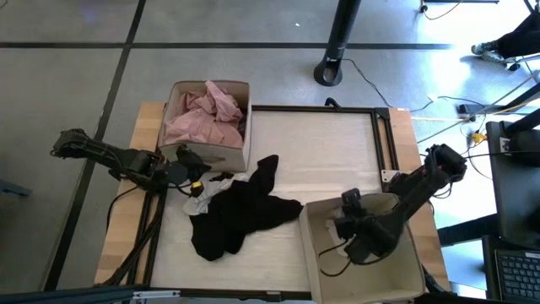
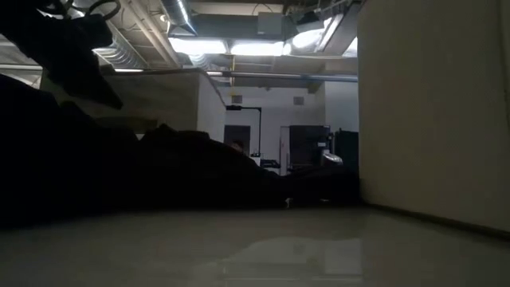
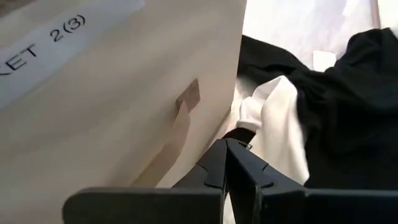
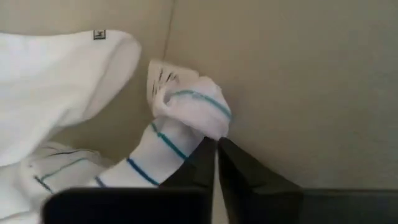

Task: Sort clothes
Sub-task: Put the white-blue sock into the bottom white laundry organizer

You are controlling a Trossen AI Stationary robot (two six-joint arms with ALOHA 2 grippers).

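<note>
the black clothes [image 1: 236, 215] lie on the pale table [image 1: 321, 152] beside the box [image 1: 207, 156] of pink clothes [image 1: 202, 114]. left tool [image 1: 192, 179] closed there. right tool [image 4: 216, 149] closed, inside another box [image 1: 396, 283]; only its wrist view shows striped white socks [image 4: 180, 124].

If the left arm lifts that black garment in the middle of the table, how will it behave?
Probably floppy: the black garment lies crumpled and spread, with a sleeve trailing, so it would drape and dangle. It likely drags the white piece tangled beside it. It looks light and unlikely to slip from a pinch.
</note>
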